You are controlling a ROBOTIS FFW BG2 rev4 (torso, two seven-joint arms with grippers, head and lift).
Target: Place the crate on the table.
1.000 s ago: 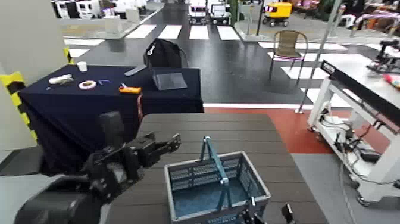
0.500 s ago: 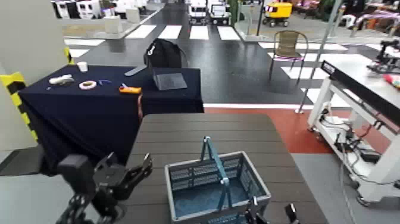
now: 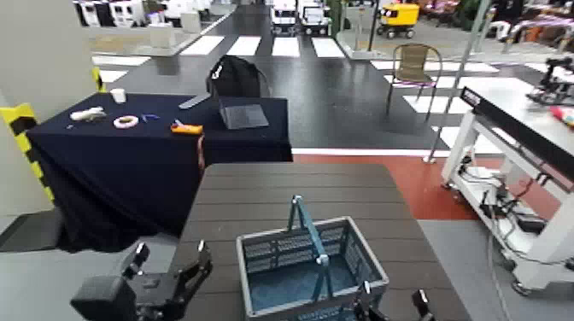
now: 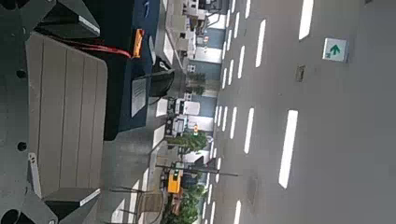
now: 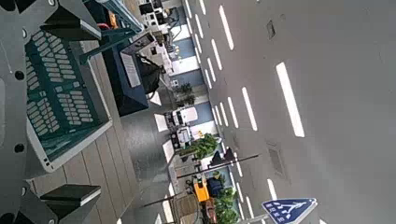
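Note:
The blue-grey crate point(image 3: 301, 271) stands upright on the dark brown slatted table point(image 3: 290, 189), near its front edge, with its teal handle point(image 3: 307, 232) raised. My left gripper point(image 3: 169, 258) is open and empty, low at the table's left front edge, left of the crate and apart from it. In the left wrist view it point(image 4: 82, 107) looks across the table slats point(image 4: 58, 98). My right gripper point(image 3: 391, 300) is open and empty just in front of the crate's near right corner. The right wrist view shows the crate point(image 5: 54, 89) beyond its open fingers point(image 5: 73, 198).
A navy-draped table point(image 3: 128, 149) with a laptop point(image 3: 243, 114), a backpack and small items stands behind on the left. A white-framed workbench point(image 3: 521, 128) stands on the right. A chair point(image 3: 413, 68) is farther back. A yellow-black post point(image 3: 19, 128) is at far left.
My left arm has drawn back from beside the crate to the table's left front edge, its fingers still open. The crate and the right gripper have stayed in place.

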